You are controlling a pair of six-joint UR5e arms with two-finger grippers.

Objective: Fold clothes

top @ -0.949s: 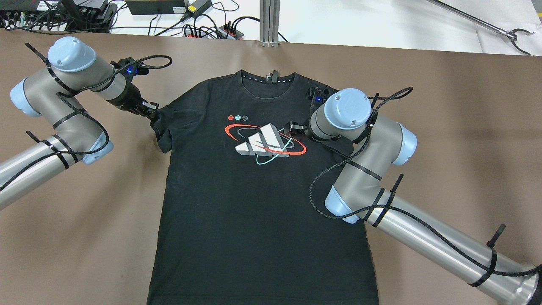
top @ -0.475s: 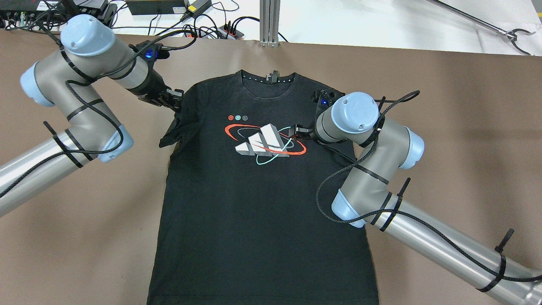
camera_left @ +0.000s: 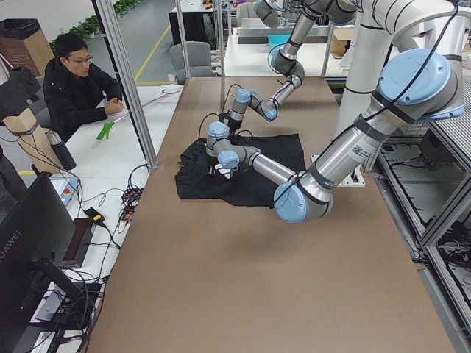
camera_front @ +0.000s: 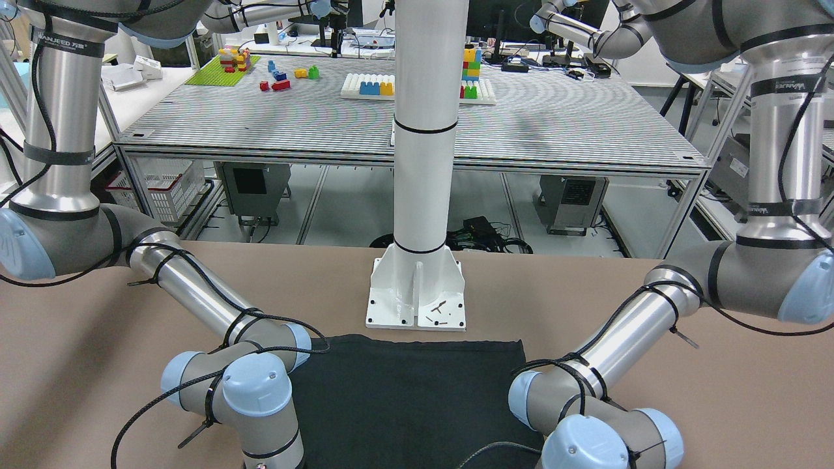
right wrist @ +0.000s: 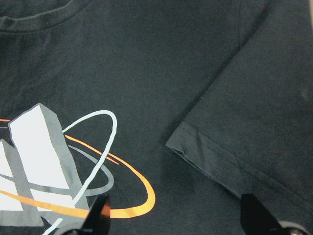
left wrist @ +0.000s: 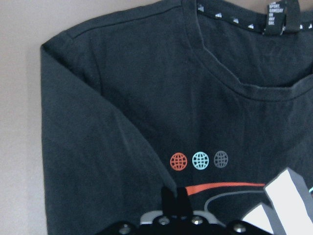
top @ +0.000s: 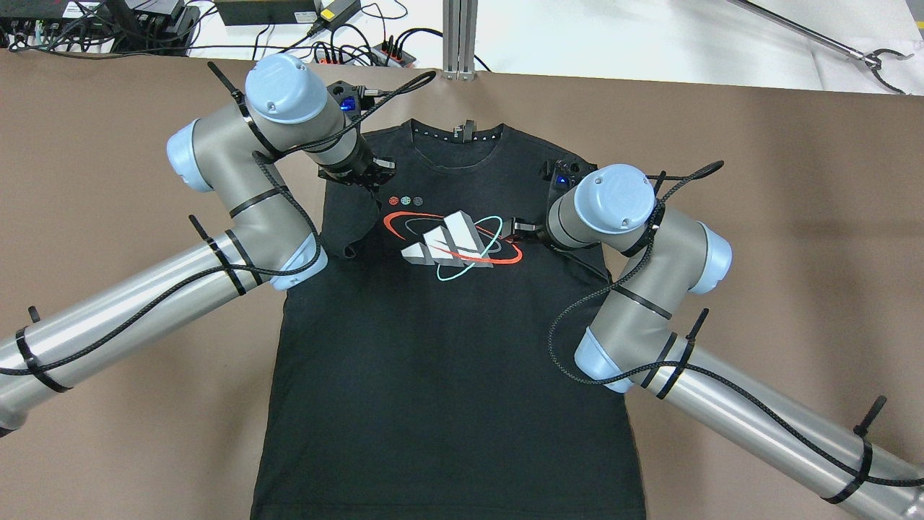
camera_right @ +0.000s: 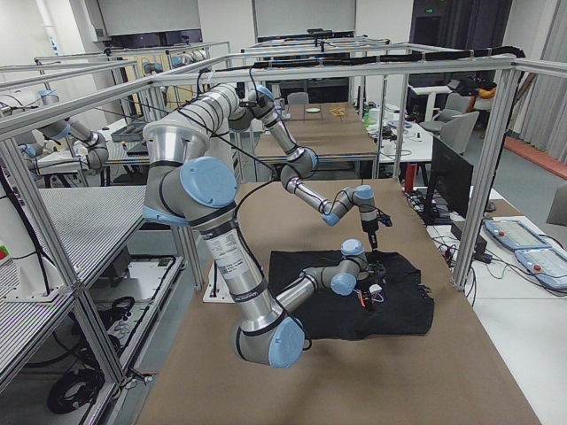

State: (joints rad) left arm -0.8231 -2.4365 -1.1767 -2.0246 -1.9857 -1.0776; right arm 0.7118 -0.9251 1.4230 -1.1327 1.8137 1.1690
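- Nearest the robot, the upright section of the right arm (camera_front: 62, 44) carries a black band lettered "WANJEED" in white.
- The white pillar base (camera_front: 417, 296) stands bolted on the brown table (top: 758, 217). The bottom hem of the black T-shirt (top: 433, 375) lies flat just beside it. The shirt is spread face up in the middle of the table, collar pointing away from the robot.
- On the chest sits the print (top: 451, 245): three slanted white-and-grey bars ringed by an orange orbit and a teal one.
- The right gripper (top: 511, 231) hovers low over the print's right end, fingers spread wide and holding nothing. The right sleeve (right wrist: 234, 156) lies folded inward on the chest beneath it, hem showing.
- The left gripper (top: 373, 180) is above the upper left chest, fingers pinched together on the left sleeve (top: 346, 224). The sleeve hangs from the fingers, drawn in over the body.
- Just ahead of those fingers are three small globes (left wrist: 199, 160): red, teal and grey.
- At the collar, the neck label (left wrist: 277, 19) bears white lettering too small to read.
- Beyond the far table edge lie power strips (top: 361, 54) with cables.
- Off the table's left end, a dark monitor (camera_left: 29, 243) is marked "HUAWEI".
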